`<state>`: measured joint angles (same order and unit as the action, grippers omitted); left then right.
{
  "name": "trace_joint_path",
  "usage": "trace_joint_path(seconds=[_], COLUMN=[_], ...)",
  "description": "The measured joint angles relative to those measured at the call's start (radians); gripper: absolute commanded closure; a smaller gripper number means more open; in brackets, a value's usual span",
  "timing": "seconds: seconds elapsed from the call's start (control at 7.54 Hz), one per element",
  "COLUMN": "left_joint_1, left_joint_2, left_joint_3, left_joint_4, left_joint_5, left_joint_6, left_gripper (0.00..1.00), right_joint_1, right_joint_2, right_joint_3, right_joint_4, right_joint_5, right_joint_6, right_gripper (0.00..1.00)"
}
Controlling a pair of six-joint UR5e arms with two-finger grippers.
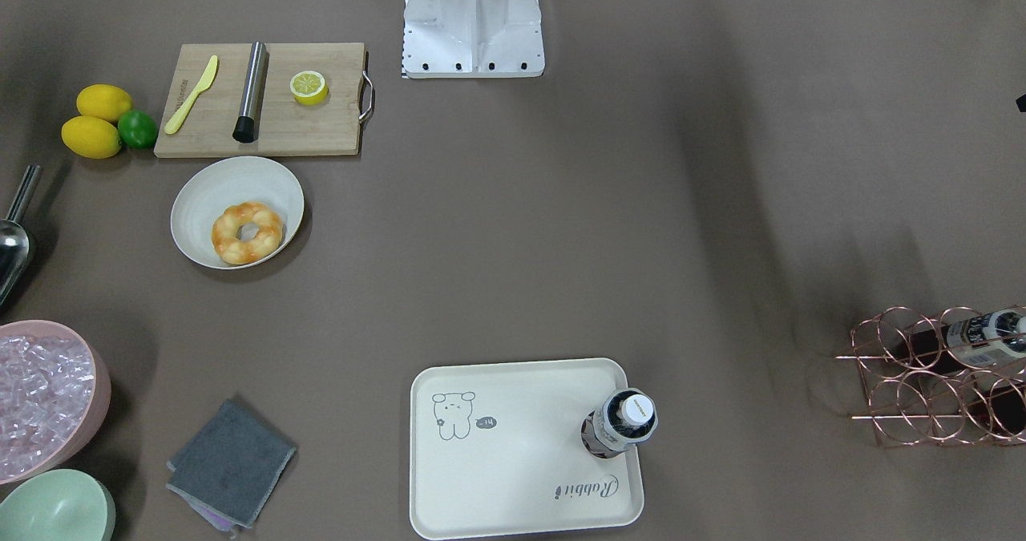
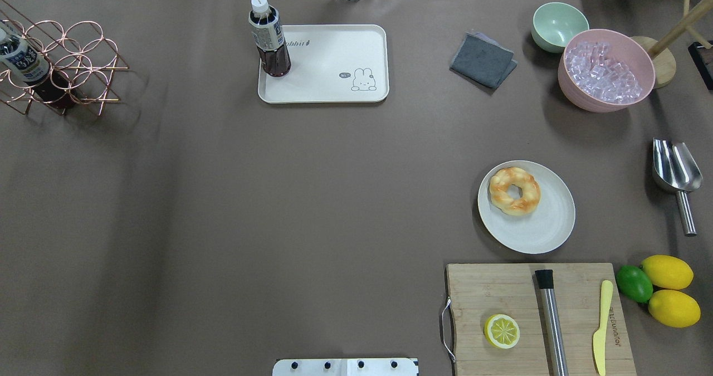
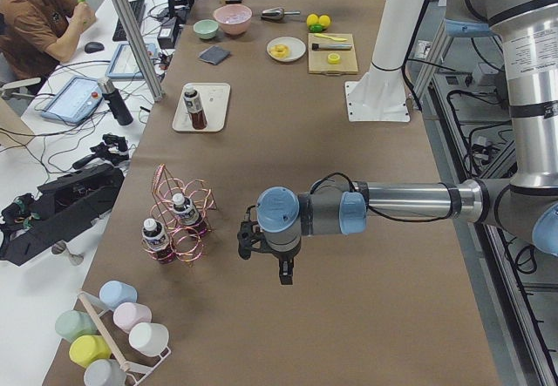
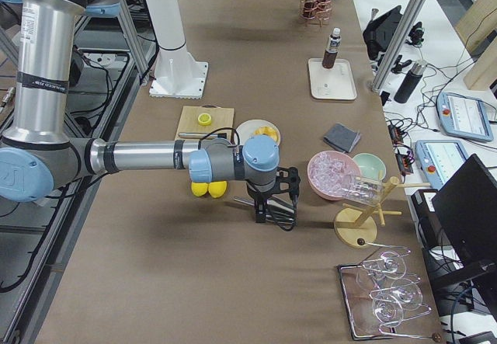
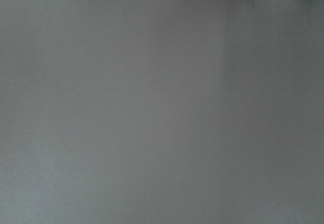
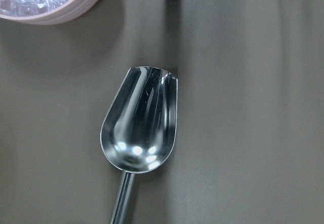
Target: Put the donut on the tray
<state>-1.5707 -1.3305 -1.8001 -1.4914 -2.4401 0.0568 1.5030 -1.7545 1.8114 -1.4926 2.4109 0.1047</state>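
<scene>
The donut (image 1: 247,232) is golden-orange and ring-shaped. It lies in a round cream bowl (image 1: 210,191) on my right side, and shows in the overhead view (image 2: 514,190) too. The cream tray (image 1: 513,477) with the rabbit drawing lies at the table's far edge, with a dark bottle (image 1: 625,422) standing near the middle of one short side. My left gripper (image 3: 285,274) hangs over bare table far from both. My right gripper (image 4: 261,213) hangs over a metal scoop (image 6: 142,128). Both grippers show only in the side views, so I cannot tell whether they are open or shut.
A wooden cutting board (image 2: 501,295) near my base holds a lemon half (image 2: 502,331), a steel rod and a yellow knife. Two lemons and a lime (image 2: 634,283) lie beside it. A pink ice bowl (image 2: 607,69), a green bowl, a grey cloth (image 2: 482,59) and a copper bottle rack (image 2: 61,64) line the far edge.
</scene>
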Motion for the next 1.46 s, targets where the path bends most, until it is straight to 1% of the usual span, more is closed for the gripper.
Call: trace_joint_path(seconds=[1.46], left_joint_1=[0.013], left_joint_2=[-0.003], left_joint_3=[0.016], left_joint_4=[-0.001], left_joint_5=[0.003], left_joint_6=[0.0], left_gripper=[0.02], right_joint_1=[-0.011], right_joint_2=[0.018], right_joint_3=[-0.009], right_joint_4=[0.001], right_joint_5=[-0.014], right_joint_6=[0.014], right_gripper=[0.0])
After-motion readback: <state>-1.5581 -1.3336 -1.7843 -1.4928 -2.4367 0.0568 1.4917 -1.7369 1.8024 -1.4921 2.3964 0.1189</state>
